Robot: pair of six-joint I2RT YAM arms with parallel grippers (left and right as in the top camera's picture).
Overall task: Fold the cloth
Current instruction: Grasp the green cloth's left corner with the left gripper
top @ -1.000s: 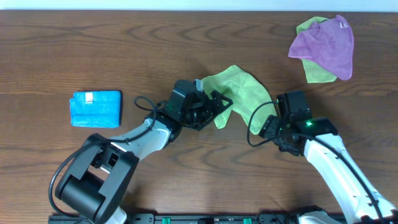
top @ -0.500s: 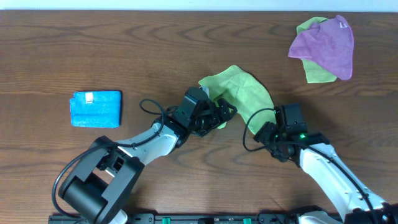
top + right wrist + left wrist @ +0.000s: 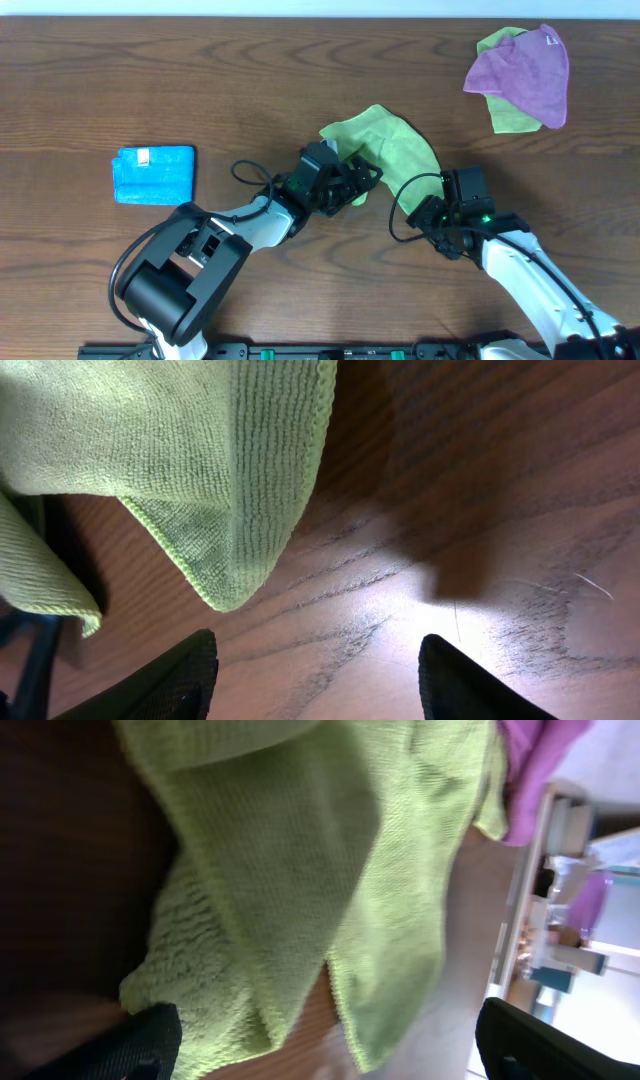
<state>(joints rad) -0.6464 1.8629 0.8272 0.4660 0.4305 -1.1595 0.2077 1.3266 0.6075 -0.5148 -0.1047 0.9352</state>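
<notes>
The lime cloth point(image 3: 395, 145) lies crumpled on the wooden table point(image 3: 250, 80), near its middle. My left gripper point(image 3: 357, 183) is at the cloth's lower left edge. In the left wrist view its fingers point(image 3: 150, 1038) stand wide open, and folds of the cloth point(image 3: 300, 870) lie between and ahead of the gripper point(image 3: 340, 1045). My right gripper point(image 3: 420, 212) sits just off the cloth's lower right edge. It is open over bare wood point(image 3: 315, 660), and a corner of the cloth point(image 3: 200, 490) hangs in front of it.
A purple cloth point(image 3: 525, 70) lies on a second lime cloth point(image 3: 508, 115) at the back right. A folded bright blue cloth point(image 3: 153, 174) with a white tag lies at the left. Cables loop beside both wrists.
My left gripper has moved down slightly at the cloth's lower left edge. My right gripper has shifted slightly left and down. Little has changed in the last half second.
</notes>
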